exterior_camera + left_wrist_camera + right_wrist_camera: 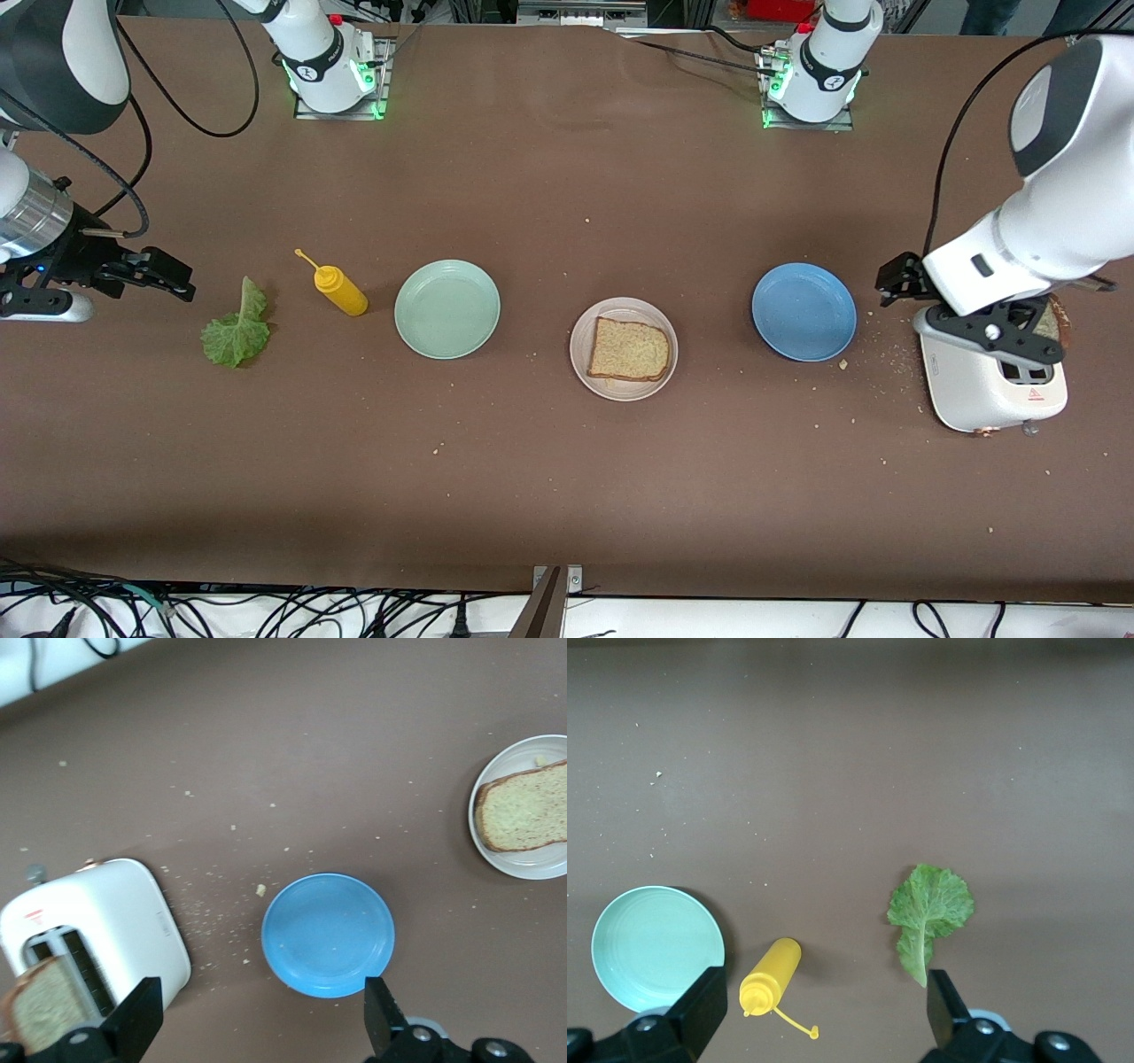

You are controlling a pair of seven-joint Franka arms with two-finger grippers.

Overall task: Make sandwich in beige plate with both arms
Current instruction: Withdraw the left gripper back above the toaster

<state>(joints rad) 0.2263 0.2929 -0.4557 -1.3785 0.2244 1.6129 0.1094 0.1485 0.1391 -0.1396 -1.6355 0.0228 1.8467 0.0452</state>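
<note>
Beige plate (624, 348) sits mid-table on the brown table (567, 478), between the mint-green plate (447, 309) and the blue plate (803, 311). One bread slice (629, 350) lies flat on it. No lettuce on it.

Lettuce leaf (236, 330) lies bare on the table toward the right arm's end, just beside the yellow squeeze bottle (337, 287), which lies on its side next to the mint-green plate.

White toaster (992, 385) stands at the left arm's end, near the blue plate, crumbs scattered between them. A second bread slice (44, 1003) stands up out of a toaster slot.

Left end effector (261, 1019) hangs over the toaster's edge, fingers spread wide, nothing between them.

Right end effector (824, 1014) hovers over the table near the lettuce and bottle, fingers spread wide, holding nothing.
</note>
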